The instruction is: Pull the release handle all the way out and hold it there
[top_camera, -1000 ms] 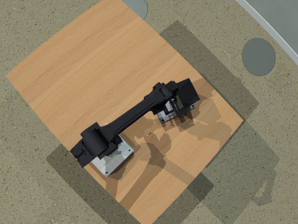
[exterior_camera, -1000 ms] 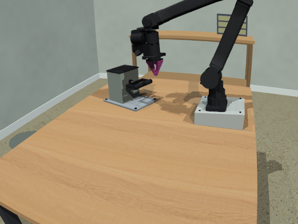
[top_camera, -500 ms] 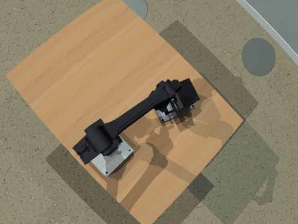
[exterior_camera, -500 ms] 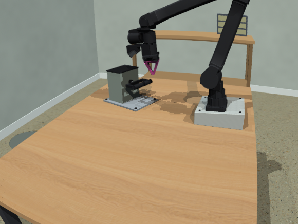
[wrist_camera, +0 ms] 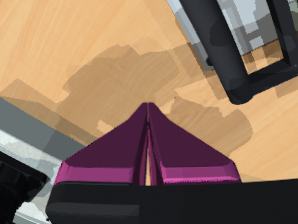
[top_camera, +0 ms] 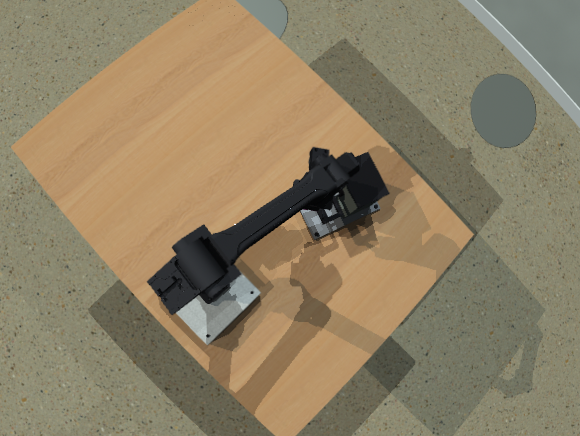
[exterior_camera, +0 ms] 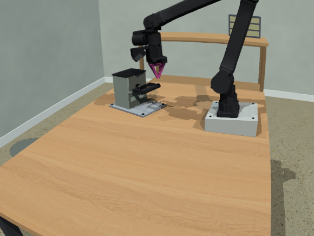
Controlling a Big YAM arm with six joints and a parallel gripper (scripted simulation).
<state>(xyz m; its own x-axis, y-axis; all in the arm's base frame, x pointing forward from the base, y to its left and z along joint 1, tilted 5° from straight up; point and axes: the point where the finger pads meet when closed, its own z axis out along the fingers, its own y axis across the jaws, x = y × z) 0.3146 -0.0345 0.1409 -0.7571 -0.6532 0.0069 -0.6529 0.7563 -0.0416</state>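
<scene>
A grey box with a black top (exterior_camera: 127,87) stands on a grey baseplate (exterior_camera: 141,107) at the table's far left. A black release handle (exterior_camera: 147,87) sticks out of its front, level above the plate; it also shows in the wrist view (wrist_camera: 220,43) as a dark bar at the upper right. My gripper (exterior_camera: 157,71), with purple fingers, is shut and empty. It hangs in the air a little above and just in front of the handle's outer end, pointing down. In the wrist view my fingertips (wrist_camera: 148,108) meet over bare table, apart from the handle.
My arm's base sits on a white block (exterior_camera: 232,119) at the right of the table. A wooden shelf (exterior_camera: 216,39) stands behind the table. In the top view my arm (top_camera: 270,212) covers part of the box (top_camera: 357,187).
</scene>
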